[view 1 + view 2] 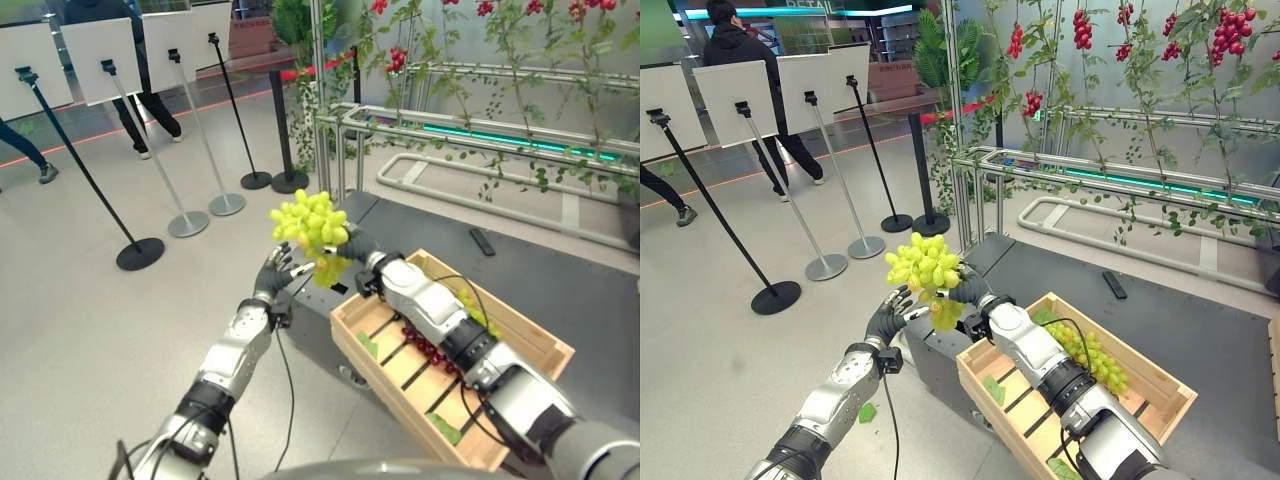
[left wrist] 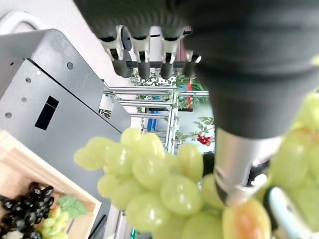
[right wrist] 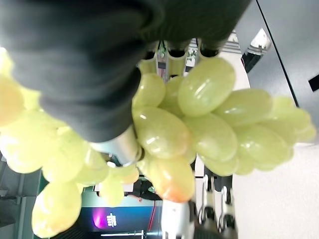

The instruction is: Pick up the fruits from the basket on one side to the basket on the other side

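Note:
My right hand (image 1: 362, 250) is shut on a bunch of green grapes (image 1: 308, 222) and holds it in the air past the left end of a wooden crate (image 1: 350, 325). In the right wrist view the grapes (image 3: 199, 119) bulge out between its curled fingers and thumb. My left hand (image 1: 275, 272) is open just to the left of the bunch and a little below it, fingers spread upward. Its thumb (image 2: 239, 164) rests against the grapes (image 2: 149, 174). Inside the crate lie dark grapes (image 1: 430, 348) and another green bunch (image 1: 1090, 355).
The crate sits on a grey platform (image 1: 560, 290) with a small black object (image 1: 481, 241) on it. Behind stands a metal frame (image 1: 470, 135) with red-fruited plants. Stanchions (image 1: 140, 250) holding white boards line the floor at left, with people walking behind them.

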Motion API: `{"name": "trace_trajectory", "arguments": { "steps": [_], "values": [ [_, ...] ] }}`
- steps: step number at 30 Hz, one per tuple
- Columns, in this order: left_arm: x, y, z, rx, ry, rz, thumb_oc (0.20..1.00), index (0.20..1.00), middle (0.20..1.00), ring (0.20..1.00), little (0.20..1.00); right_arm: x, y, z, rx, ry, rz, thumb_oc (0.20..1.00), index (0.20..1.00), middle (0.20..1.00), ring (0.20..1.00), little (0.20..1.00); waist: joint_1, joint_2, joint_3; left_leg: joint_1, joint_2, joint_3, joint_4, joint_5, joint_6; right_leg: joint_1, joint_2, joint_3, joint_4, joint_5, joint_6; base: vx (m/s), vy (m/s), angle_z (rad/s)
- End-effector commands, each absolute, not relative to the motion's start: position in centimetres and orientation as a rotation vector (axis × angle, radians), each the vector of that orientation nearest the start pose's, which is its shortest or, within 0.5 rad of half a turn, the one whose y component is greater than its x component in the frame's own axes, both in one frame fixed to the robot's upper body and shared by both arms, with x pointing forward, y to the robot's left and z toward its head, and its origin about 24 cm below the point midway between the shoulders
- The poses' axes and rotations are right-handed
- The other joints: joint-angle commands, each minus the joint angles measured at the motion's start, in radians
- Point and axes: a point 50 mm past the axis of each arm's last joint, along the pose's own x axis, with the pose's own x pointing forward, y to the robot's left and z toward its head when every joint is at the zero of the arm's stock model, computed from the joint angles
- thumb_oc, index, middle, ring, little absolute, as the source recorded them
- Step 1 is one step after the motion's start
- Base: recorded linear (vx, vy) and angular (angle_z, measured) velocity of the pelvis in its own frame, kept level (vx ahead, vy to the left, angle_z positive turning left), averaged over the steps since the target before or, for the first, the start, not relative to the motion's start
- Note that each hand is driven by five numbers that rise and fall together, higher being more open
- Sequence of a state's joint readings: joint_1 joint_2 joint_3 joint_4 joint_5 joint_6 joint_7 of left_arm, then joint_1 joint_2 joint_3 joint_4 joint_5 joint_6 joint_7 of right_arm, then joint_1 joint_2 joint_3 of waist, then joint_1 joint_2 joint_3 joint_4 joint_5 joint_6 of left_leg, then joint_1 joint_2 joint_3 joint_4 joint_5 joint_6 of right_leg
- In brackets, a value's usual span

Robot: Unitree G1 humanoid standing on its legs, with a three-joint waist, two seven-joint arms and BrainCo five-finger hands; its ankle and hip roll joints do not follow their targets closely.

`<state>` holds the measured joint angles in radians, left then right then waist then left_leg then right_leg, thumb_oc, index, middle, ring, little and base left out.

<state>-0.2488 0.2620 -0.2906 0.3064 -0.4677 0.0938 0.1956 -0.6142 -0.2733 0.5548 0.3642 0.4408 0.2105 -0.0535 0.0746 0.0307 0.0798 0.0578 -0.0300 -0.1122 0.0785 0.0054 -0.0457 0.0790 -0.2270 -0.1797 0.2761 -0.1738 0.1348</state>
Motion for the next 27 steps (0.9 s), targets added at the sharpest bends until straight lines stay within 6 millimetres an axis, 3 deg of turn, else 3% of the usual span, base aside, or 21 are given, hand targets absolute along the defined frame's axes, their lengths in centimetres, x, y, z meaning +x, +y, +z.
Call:
{"name": "trace_trajectory", "arguments": {
  "steps": [1,11,27],
  "values": [
    [30.3,14.9,3.8,-0.113,0.147,-0.013,1.0,1.0,1.0,1.0,1.0,36.0,-6.5,13.8,-0.136,-0.071,0.409,0.2,0.2,0.2,0.2,0.2,0.029,-0.045,-0.038,-0.016,0.011,0.005,0.078,-0.167,-0.01,-0.005,-0.055,-0.021,-0.059,0.043,0.028,0.0,0.0,0.0],
    [30.5,14.6,4.6,-0.135,0.113,0.004,1.0,1.0,1.0,1.0,1.0,36.6,-7.3,14.4,-0.164,-0.087,0.36,0.2,0.2,0.2,0.2,0.2,0.031,-0.044,-0.039,-0.012,0.01,0.003,0.077,-0.167,-0.009,-0.002,-0.054,-0.022,-0.058,0.042,0.027,0.0,0.0,0.0],
    [32.3,11.1,6.8,-0.05,0.052,-0.127,1.0,1.0,1.0,1.0,1.0,35.6,-3.4,13.9,-0.156,-0.071,0.503,0.2,0.2,0.2,0.2,0.2,0.018,-0.039,-0.046,-0.006,0.013,0.006,0.076,-0.166,-0.011,0.004,-0.051,-0.024,-0.062,0.04,0.025,0.0,0.0,0.0]
  ]
}}
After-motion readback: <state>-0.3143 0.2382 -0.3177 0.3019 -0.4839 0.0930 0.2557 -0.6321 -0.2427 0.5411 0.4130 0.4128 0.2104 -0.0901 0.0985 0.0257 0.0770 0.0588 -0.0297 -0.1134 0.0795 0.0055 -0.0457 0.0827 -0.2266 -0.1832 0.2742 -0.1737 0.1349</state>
